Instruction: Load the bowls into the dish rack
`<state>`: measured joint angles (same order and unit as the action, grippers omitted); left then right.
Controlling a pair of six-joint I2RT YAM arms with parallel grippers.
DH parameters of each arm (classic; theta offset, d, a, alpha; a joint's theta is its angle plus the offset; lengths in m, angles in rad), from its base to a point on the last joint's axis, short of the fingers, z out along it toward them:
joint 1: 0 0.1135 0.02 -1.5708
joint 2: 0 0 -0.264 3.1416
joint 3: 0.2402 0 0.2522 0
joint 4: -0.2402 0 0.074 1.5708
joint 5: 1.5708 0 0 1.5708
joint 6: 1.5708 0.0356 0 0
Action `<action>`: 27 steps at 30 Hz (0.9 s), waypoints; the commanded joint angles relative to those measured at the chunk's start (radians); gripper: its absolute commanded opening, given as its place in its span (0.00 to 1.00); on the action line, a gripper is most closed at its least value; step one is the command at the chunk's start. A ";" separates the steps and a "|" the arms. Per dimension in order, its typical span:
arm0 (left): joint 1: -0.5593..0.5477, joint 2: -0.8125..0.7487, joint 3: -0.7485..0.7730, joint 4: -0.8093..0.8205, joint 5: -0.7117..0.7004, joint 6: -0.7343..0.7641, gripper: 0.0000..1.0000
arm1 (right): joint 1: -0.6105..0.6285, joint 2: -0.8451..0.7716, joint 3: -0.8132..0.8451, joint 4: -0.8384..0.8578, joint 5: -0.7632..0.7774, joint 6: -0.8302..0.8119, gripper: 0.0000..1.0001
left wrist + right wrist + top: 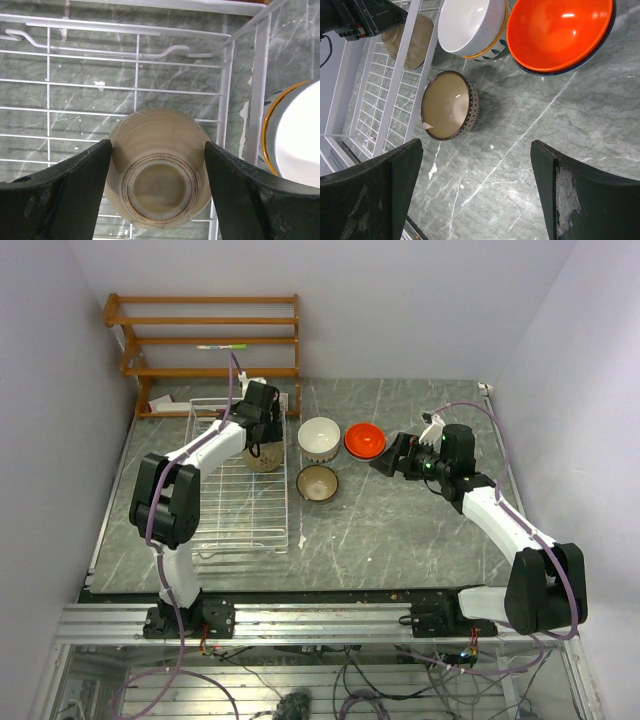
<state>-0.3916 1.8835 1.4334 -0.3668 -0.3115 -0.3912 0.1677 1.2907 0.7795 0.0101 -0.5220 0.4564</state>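
A tan-brown bowl point(157, 175) hangs foot-up between my left gripper's point(158, 145) two fingers, which press on its sides, low over the white wire dish rack point(150, 90). From above, the left gripper point(262, 425) and this bowl point(263, 457) are at the rack's point(235, 510) far right side. On the table right of the rack stand a white bowl with a blue pattern point(319, 437), an orange-red bowl point(365, 440) and a dark patterned bowl with a tan inside point(318, 483). My right gripper point(385, 462) is open and empty, above the table right of them.
A brown wooden slatted shelf point(205, 340) stands behind the rack against the back wall. In the right wrist view the white bowl point(470, 25), orange-red bowl point(560, 32) and patterned bowl point(449, 105) lie beyond my open fingers. The white bowl point(295, 135) sits just outside the rack wall.
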 commanded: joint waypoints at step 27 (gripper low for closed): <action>-0.059 -0.567 -0.580 -0.219 -0.196 -0.215 0.82 | 0.003 -0.050 -0.064 0.094 -0.073 0.042 0.89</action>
<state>-0.4286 1.3979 0.9184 -0.4690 -0.4706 -0.5232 0.1677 1.2591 0.7315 0.0650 -0.5751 0.4862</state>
